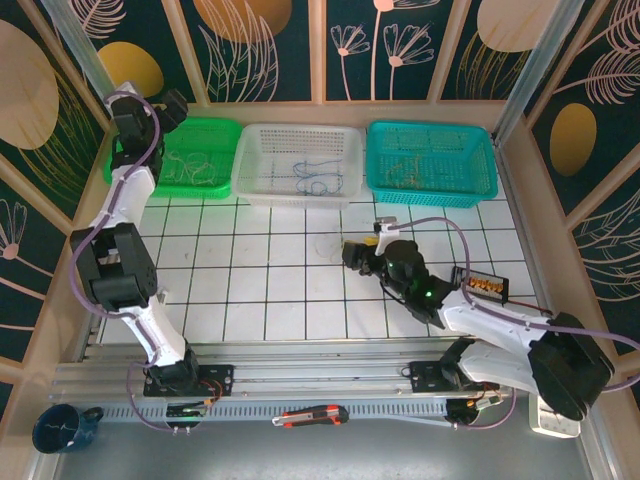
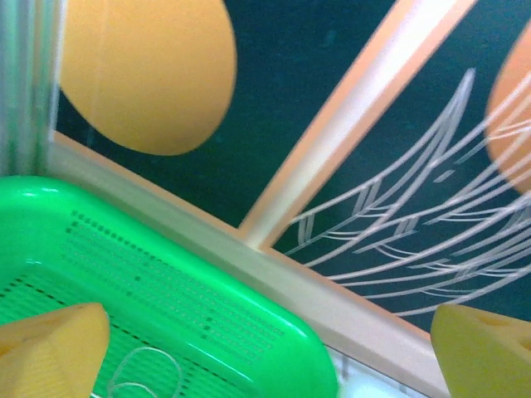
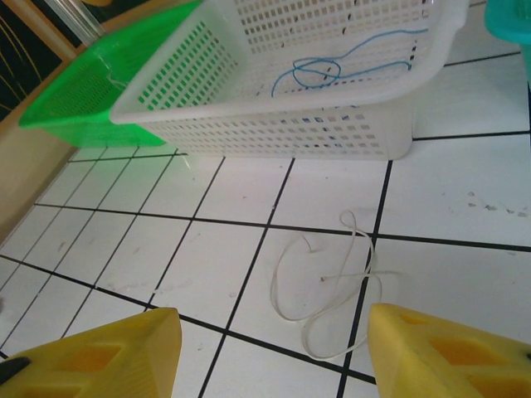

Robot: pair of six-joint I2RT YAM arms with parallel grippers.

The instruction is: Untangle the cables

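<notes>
L fingers [image 2: 50, 352]: spread wide, nothing betw them; I hang over the far corner of the green basket [image 2: 166, 274], w/ a thin white loop [image 2: 145, 373] on its floor below me
R fingers [image 3: 108, 356]: apart, far wider than a cord, empty; low over the bench [image 3: 207, 274], aimed at the loose white cable [image 3: 332, 282]
Loose white cable: alone on the bench tiles in a few crossed loops, near the white basket [image 3: 274, 124]; ahead of my R fingers, not touched
Blue cables [image 3: 323, 70]: inside white basket
Olive cables [image 1: 415, 170]: inside teal basket [image 1: 432, 190], far right; too small to count
Status (est.): sort by colour looks nearly done; one white cable left on bench, prob. bound for green basket
Risk 1: cable is thin and flat on tile; closing too high = miss, too low = R fingers scrape bench
Risk 2: loops cross; a pinch on one strand may tighten a knot, or drag the rest and snag white basket's wall
Risk 3: limp cord gripped near an end may slip out en route
Risk 4: L fingers sit over green basket; if R carries there, arms could meet, so L should clear first
Risk 5: release over a rim; cable may hang on the edge or fall in w/ the blue cables
</notes>
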